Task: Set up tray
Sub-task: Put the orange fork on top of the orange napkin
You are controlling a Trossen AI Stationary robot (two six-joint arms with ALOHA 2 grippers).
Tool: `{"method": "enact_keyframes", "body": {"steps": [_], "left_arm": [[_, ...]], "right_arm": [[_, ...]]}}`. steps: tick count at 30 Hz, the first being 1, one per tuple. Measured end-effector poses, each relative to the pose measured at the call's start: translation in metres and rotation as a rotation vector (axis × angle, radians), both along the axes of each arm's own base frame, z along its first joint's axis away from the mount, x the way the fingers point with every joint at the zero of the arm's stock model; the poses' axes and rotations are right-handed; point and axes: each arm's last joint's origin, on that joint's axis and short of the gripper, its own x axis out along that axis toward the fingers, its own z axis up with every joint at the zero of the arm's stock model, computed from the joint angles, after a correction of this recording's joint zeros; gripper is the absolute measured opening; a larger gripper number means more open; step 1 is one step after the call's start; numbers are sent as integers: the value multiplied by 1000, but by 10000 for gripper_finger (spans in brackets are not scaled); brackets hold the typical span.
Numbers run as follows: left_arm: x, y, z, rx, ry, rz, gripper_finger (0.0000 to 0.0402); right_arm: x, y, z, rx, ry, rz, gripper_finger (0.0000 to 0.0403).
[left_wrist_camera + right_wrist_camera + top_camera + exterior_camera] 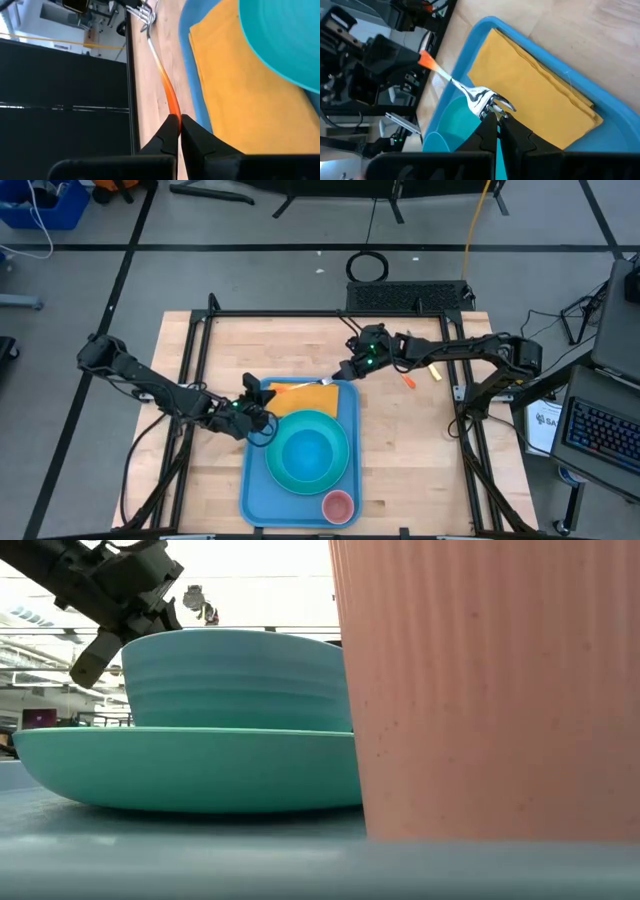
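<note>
counter (400, 450): wooden top; a small orange item lies at about 3 o'clock of the tray, clear of the work.
tray (252, 485): set near the counter's 6 o'clock edge, long side running 12 to 6; it carries the napkin, plate, bowl and cup.
plate (280, 476): turquoise, at the tray's centre, overlapping the napkin's 6 o'clock edge.
napkin (300, 398): orange-yellow, laid flat at the tray's 12 o'clock end, partly covered by the plate.
bowl (305, 450): seated on the plate.
cup (338, 506): pink, at the tray's 5 o'clock corner, just beside the plate.
fork (300, 385): orange handle, metal tines; spanned between both arms over the tray's 12 o'clock rim.
left end effector (175, 129): clenched on the fork's handle end, at the tray's 11 o'clock corner, near the plate.
right end effector (496, 119): clenched on the fork's tines, at the tray's 1 o'clock corner, over the napkin.
risk, two-arm hold: the fork may be bent or wrenched loose if either arm is moved while both are clamped.
risk, release: if the wrong end is let go first, the fork may swing and fall outside the rim.
risk, napkin: it may be dragged or creased by tines lowered at an angle.
risk, plate: it may be nudged by the left arm, shifting bowl and cup.
</note>
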Motion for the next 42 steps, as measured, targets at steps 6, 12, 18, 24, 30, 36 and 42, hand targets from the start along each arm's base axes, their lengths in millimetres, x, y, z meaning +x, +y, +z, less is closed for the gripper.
{"method": "enact_keyframes", "body": {"steps": [6, 12, 18, 24, 30, 36, 42], "left_arm": [[2, 6, -1, -71, -4, 12, 11], [3, 14, -4, -123, 29, 30, 5], [7, 20, -11, -157, 56, 55, 10], [13, 21, -23, -156, 110, 61, 12], [16, 26, -33, -160, 159, 76, 10], [17, 30, -33, -179, 155, 100, 13], [18, 33, -34, -212, 163, 95, 6]], "right_arm": [[-3, 5, -9, -22, 23, -16, 1], [-5, 15, -19, -53, 8, -38, 1], [-8, 19, -25, -58, 0, -51, 0], [-9, 22, -29, -73, 9, -39, 0], [-9, 26, -29, -103, 13, -30, 0], [-8, 31, -30, -125, 30, -31, 0], [-8, 37, -32, -162, 53, -31, 0]]}}
